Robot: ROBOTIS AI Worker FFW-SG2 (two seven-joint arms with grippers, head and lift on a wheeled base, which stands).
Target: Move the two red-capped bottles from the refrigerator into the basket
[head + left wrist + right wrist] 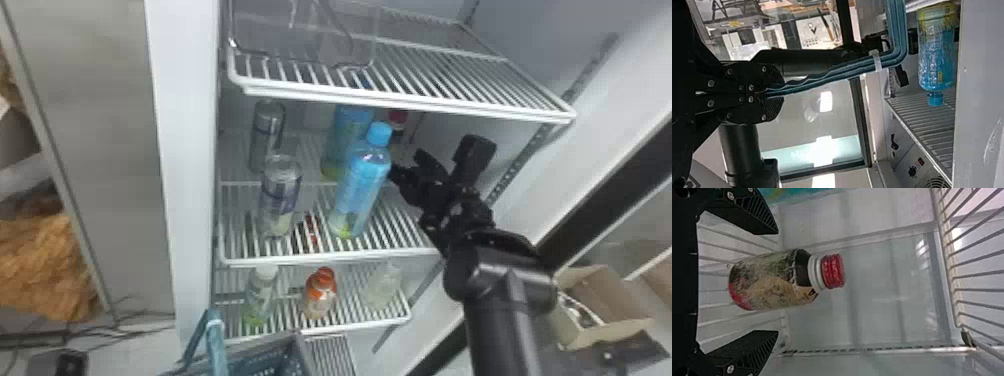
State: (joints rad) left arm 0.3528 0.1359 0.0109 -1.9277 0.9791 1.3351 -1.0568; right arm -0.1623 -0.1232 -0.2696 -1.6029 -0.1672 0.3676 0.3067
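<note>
Standing wide, right gripper (777, 282) has the red-capped bottle (770, 280) between its fingers

The gripper is released, probably so it can close from both sides. The bottle is upright on the middle shelf (325, 259), apart from both fingers. The left gripper (775, 93) is clenched on the handle (898, 35) of the basket (300, 348), I think for keeping it near the fridge.

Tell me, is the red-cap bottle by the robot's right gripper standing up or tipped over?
Standing up: the bottle shows its red cap on top in the head view, with its dark neck just below.
</note>
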